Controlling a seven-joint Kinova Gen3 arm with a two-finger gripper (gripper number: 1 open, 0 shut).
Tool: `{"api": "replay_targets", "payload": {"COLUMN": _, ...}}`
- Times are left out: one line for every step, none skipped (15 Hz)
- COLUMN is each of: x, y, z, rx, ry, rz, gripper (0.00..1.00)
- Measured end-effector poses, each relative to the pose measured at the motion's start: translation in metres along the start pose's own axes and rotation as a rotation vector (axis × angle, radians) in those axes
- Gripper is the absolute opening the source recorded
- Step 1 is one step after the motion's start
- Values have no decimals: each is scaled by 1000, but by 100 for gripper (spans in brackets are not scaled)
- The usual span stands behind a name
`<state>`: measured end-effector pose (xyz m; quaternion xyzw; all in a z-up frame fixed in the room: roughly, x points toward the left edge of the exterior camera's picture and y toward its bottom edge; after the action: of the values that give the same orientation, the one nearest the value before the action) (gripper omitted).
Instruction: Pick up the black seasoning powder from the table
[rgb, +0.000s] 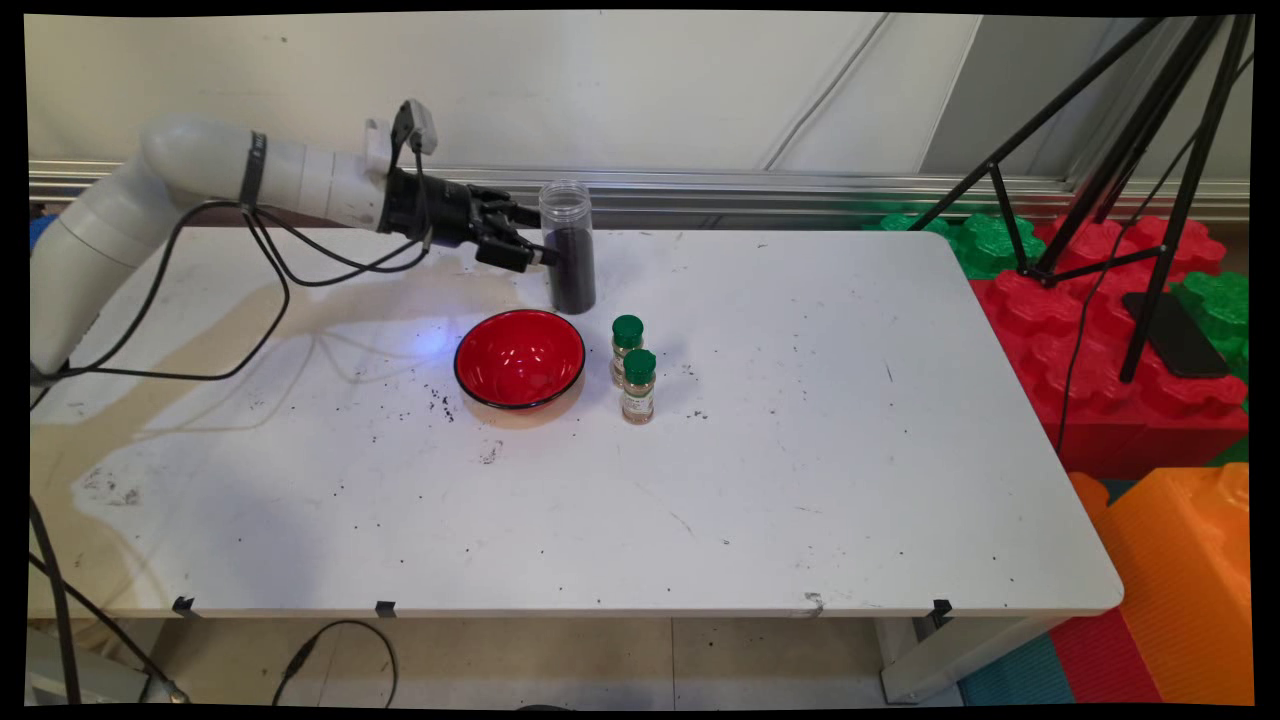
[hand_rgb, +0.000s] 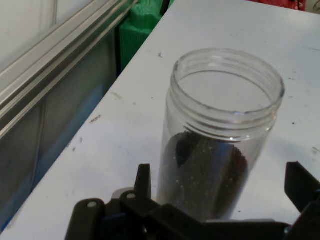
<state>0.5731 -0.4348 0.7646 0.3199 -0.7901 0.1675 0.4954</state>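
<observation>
i see the tool (rgb: 535, 250) spread apart around the lidless jar (rgb: 568, 247), upright behind the red bowl (rgb: 520, 358) on the counter (rgb: 800, 480).

The white counter (rgb: 800, 480) is carrying a red bowl (rgb: 520, 358) near its middle. An open clear jar (rgb: 568, 247) of dark grains is standing at the bowl's 1 o'clock, and two green-capped bottles (rgb: 633, 368) are standing together at its 3 o'clock. Dark specks are lying scattered across the surface.

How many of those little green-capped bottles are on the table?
2. Both stand just right of the red bowl: one green-capped bottle farther back, the other right beside it, nearer the camera. Nothing suggests any are hidden.
</observation>
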Motion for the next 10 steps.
{"api": "replay_targets", "payload": {"x": -3, "y": -1, "z": 3, "rx": 0, "ry": 4, "rz": 3, "gripper": 100}}
{"api": "replay_targets", "payload": {"x": -7, "y": -2, "z": 7, "rx": -2, "ry": 9, "rz": 6, "gripper": 100}}
{"api": "replay_targets", "payload": {"x": -10, "y": -3, "z": 11, "rx": -3, "ry": 15, "rz": 11, "gripper": 100}}
{"api": "replay_targets", "payload": {"x": -12, "y": -4, "z": 14, "rx": -4, "ry": 19, "rz": 14, "gripper": 100}}
{"api": "replay_targets", "payload": {"x": -14, "y": -5, "z": 18, "rx": -4, "ry": 24, "rz": 17, "gripper": 100}}
{"api": "replay_targets", "payload": {"x": -16, "y": -5, "z": 22, "rx": -5, "ry": 29, "rz": 19, "gripper": 100}}
{"api": "replay_targets", "payload": {"x": -18, "y": -6, "z": 24, "rx": -6, "ry": 34, "rz": 22, "gripper": 100}}
{"api": "replay_targets", "payload": {"x": -20, "y": -7, "z": 28, "rx": -6, "ry": 39, "rz": 24, "gripper": 100}}
{"api": "replay_targets", "payload": {"x": -21, "y": -7, "z": 31, "rx": -6, "ry": 43, "rz": 26, "gripper": 100}}
{"api": "replay_targets", "payload": {"x": -22, "y": -8, "z": 33, "rx": -6, "ry": 47, "rz": 28, "gripper": 100}}
